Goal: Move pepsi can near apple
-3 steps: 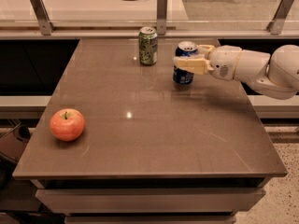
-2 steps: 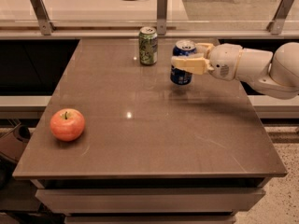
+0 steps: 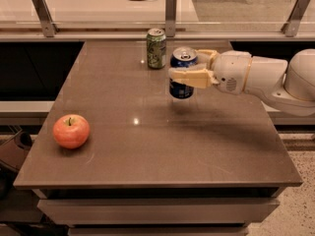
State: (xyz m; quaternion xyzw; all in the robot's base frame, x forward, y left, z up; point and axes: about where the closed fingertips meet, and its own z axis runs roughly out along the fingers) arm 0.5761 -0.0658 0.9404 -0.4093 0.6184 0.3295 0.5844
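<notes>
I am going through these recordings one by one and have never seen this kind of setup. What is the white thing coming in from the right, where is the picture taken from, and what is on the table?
The white thing is a robot arm on a mobile base. At its tip is the gripper, a clamp with two fingers. There is only one picture of this moment. Its camera looks down on the brown table from above the near edge. On the table are an apple at the near left and a green can standing upright at the far edge. The gripper is over the far right part of the table, closed around the pepsi can. It holds the can upright, seemingly just above the tabletop, with a shadow beneath.
</notes>
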